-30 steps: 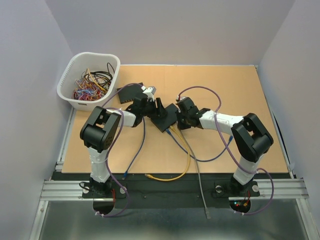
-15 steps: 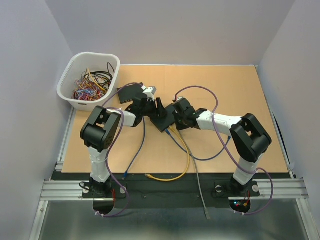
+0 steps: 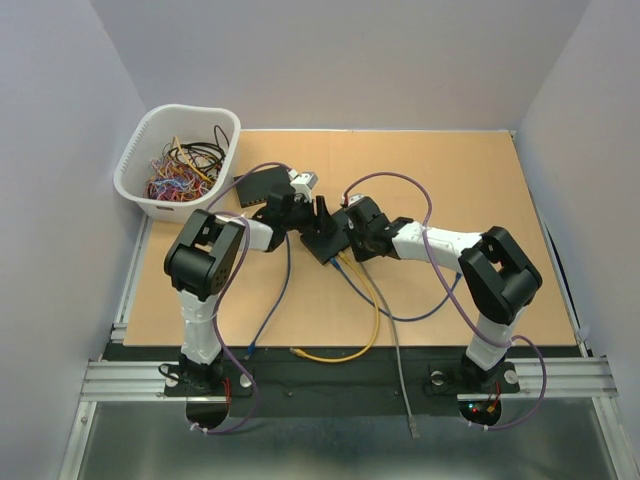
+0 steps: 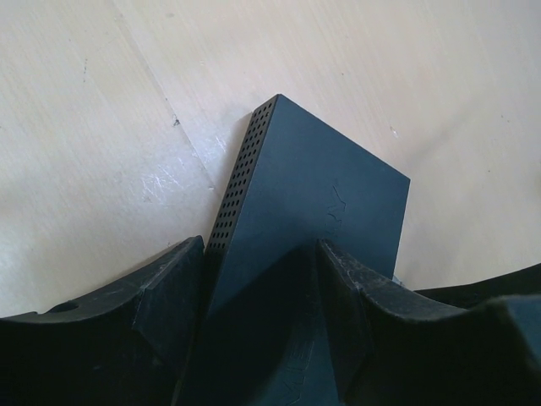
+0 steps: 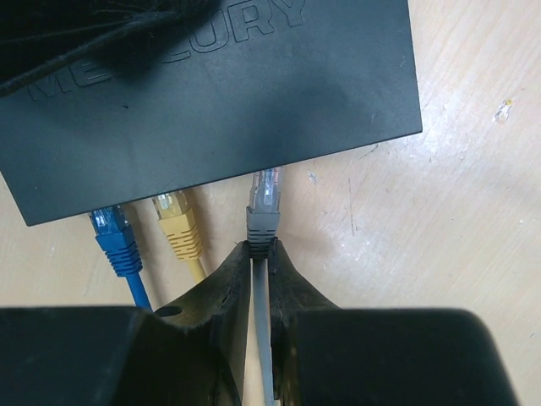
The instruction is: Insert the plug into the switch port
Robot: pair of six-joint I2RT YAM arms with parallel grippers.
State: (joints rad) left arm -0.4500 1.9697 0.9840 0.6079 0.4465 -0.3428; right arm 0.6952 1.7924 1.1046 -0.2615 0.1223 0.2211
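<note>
Grey plug (image 5: 263,207), pinched at the back of its boot by my right gripper (image 5: 262,254), points at the black switch (image 5: 211,101). Its clear tip meets the port edge, and I cannot tell how deep it sits. Just beside it the yellow plug (image 5: 177,227) is seated, with the blue plug (image 5: 114,238) beyond. My left gripper (image 4: 258,254) straddles the switch's body on the wooden table (image 5: 439,211).

White basket (image 3: 135,160) far-left corner of tan table (image 3: 450,170), full of tangled multicolour wires (image 3: 180,175). Dark flat piece (image 3: 258,183) just right of basket. Yellow cable (image 3: 376,320) loops twd near edge. Rt wrist view: blue plug (image 5: 114,237) beside yellow plug (image 5: 179,228), blue on left
</note>
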